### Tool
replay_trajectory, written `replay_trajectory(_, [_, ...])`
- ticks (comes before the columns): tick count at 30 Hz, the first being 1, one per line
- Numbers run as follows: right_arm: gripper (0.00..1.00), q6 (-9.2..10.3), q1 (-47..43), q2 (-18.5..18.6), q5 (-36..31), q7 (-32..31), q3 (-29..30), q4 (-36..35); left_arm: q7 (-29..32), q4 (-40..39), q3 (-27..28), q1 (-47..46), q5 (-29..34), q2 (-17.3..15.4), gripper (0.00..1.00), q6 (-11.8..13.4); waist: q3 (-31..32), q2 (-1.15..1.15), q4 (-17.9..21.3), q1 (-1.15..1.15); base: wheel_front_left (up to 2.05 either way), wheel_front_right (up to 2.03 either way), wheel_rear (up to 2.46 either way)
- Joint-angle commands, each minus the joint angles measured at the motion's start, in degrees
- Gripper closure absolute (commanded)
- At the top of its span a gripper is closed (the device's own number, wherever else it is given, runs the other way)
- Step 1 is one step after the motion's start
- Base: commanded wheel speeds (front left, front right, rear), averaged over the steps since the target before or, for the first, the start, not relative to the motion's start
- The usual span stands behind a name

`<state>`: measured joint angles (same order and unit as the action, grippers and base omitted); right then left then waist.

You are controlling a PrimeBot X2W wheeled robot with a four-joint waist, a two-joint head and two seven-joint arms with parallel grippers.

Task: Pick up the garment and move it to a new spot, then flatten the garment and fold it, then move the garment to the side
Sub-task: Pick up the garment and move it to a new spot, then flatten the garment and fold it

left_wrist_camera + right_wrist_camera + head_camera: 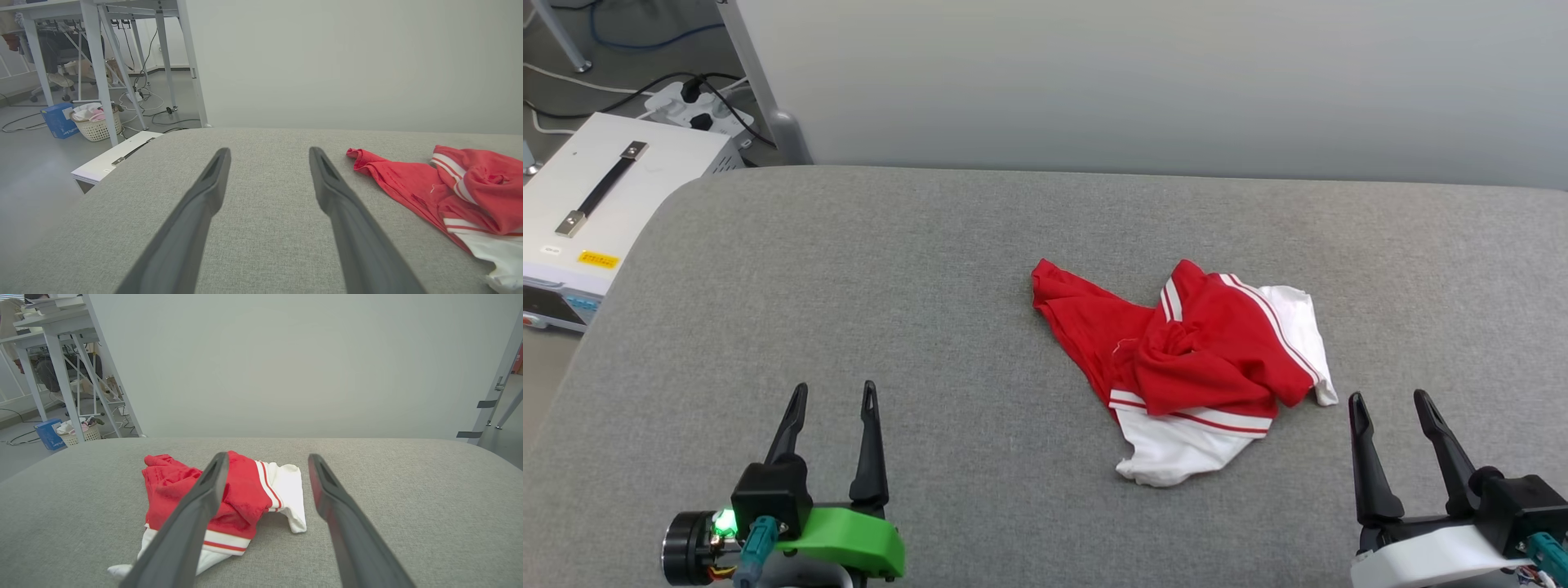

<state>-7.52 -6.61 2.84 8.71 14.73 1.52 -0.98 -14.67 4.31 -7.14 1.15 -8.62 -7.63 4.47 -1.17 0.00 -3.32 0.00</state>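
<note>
The garment (1201, 351) lies crumpled on the grey table (931, 261), right of centre: red cloth with white sleeves and red-white striped trim, any print folded out of sight. My left gripper (835, 392) stands open near the front left, well clear of the cloth. My right gripper (1388, 402) stands open at the front right, just beyond the garment's white sleeve. In the left wrist view the garment (449, 188) lies to the right of the open left gripper (269, 153). In the right wrist view the garment (245, 490) lies ahead and left, partly behind one of my fingers (196, 514).
A white equipment box (596, 204) with a black handle sits off the table's left edge, a power strip (694, 106) and cables behind it. A pale wall panel (1143, 82) runs along the table's far edge. A laundry basket (96, 122) stands on the floor under desks.
</note>
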Motion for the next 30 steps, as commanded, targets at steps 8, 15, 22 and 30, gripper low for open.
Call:
replay_trajectory(8, [0.00, 0.03, -0.9, 0.0, -0.3, 0.3, -0.2, 0.7, -0.3, 0.8, 2.2, 1.1, 2.5, 1.8, 0.00, -2.2, 0.2, 0.00, -0.2, 0.00, 0.00, 0.00, 0.00])
replay_trajectory(15, [0.00, 0.03, 0.6, 0.0, -0.3, 0.3, 0.5, 0.4, -0.3, 0.9, 3.5, 1.1, 3.6, 2.7, 0.00, -3.3, -0.1, 0.00, 0.0, 0.00, 0.00, 0.00, 0.00])
replay_trajectory(22, [0.00, 0.03, 7.8, 0.1, -3.5, 0.3, 3.0, -2.2, -0.3, 0.6, 4.1, 0.0, 4.4, 3.4, 0.00, -4.0, -1.9, 0.00, -0.2, 0.00, 0.00, 0.00, 0.00])
replay_trajectory(30, [0.00, 0.03, 22.8, 8.9, -3.6, 0.3, 2.7, -1.2, -0.3, -0.3, 4.3, -2.7, 5.1, 4.0, 0.00, -4.5, -6.4, 0.00, -0.4, 0.00, 0.00, 0.00, 0.00])
